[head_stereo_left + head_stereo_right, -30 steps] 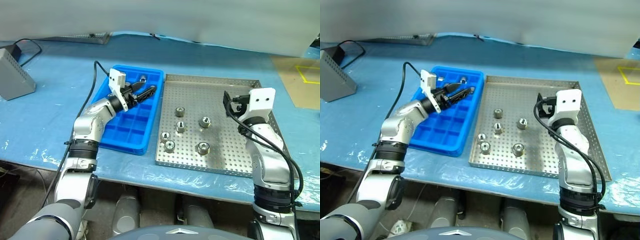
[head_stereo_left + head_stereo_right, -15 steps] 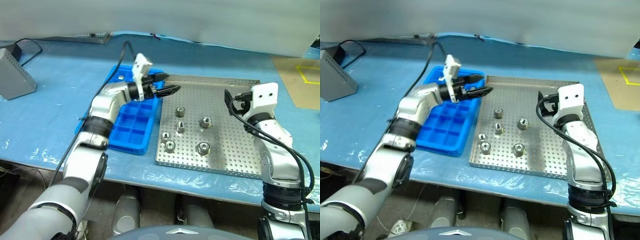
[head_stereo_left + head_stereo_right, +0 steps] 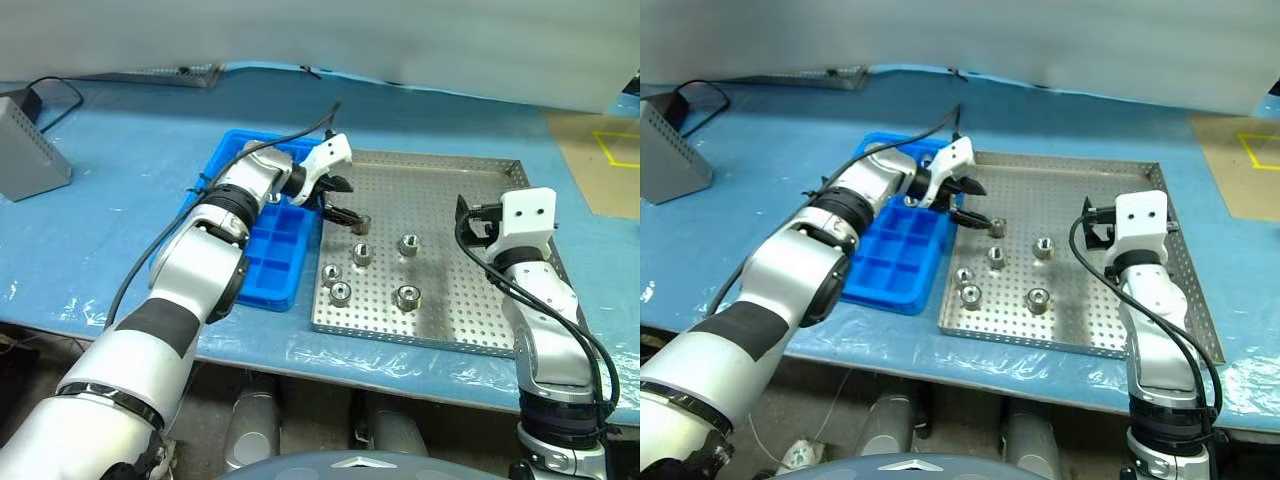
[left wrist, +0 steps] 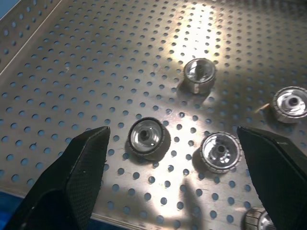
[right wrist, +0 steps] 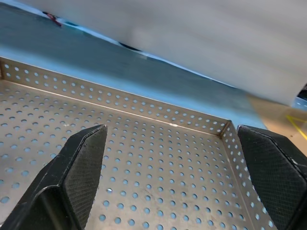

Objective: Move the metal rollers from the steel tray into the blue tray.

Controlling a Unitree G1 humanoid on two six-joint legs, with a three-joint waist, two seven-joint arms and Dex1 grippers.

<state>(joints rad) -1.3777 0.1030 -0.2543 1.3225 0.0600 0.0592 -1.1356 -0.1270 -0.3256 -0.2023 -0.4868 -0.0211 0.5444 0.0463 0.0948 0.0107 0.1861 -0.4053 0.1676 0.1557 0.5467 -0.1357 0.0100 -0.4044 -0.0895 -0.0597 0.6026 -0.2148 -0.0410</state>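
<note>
The left gripper (image 4: 170,143), jaws wide and empty, hovers over the steel tray (image 3: 470,300); best to centre the nearest metal roller (image 4: 147,137), now nearer one finger, before closing.

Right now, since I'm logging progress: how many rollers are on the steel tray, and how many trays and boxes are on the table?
Rollers on the steel tray: 6
Steel tray: 1
Blue tray: 1
Grey box: 1
Total: 9
</note>
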